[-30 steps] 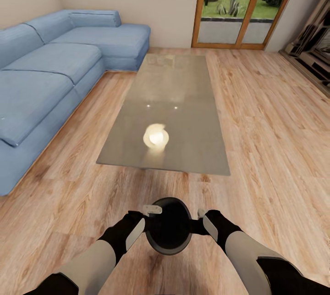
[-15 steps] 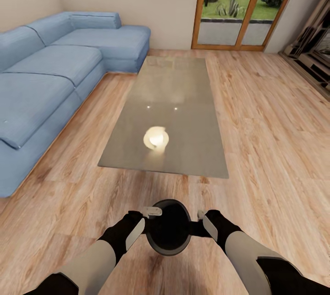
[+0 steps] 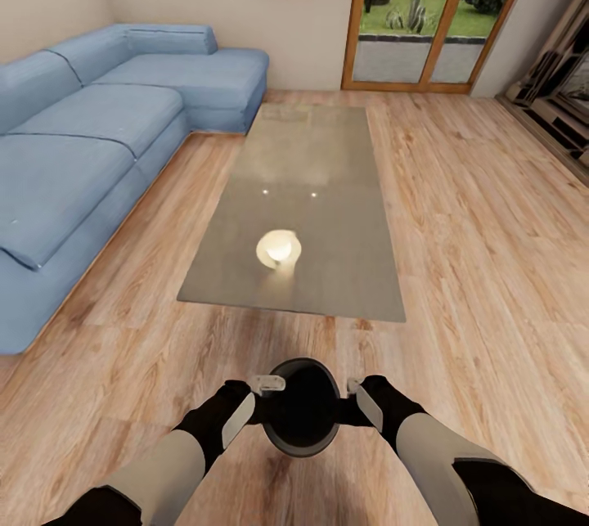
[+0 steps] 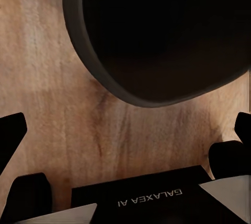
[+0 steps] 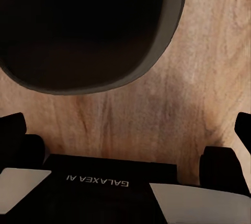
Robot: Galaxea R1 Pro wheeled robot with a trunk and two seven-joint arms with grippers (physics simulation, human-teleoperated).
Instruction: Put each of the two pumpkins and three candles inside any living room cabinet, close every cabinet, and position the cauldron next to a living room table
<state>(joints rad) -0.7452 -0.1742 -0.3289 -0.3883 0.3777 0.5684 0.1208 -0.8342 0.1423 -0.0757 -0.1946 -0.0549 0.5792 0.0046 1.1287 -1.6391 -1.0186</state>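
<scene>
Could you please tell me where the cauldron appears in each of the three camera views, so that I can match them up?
Head view: the cauldron sits low in the centre, between the left gripper and right gripper.
Left wrist view: its dark mouth and rim take up the upper right.
Right wrist view: it takes up the upper left.
Shared landmark: the wooden floor beneath it.

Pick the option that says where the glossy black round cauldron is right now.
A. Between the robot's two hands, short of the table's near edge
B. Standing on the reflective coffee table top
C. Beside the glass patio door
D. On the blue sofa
A: the head view shows the glossy black round cauldron between the left hand and the right hand, over wooden floor short of the long reflective coffee table.
</scene>
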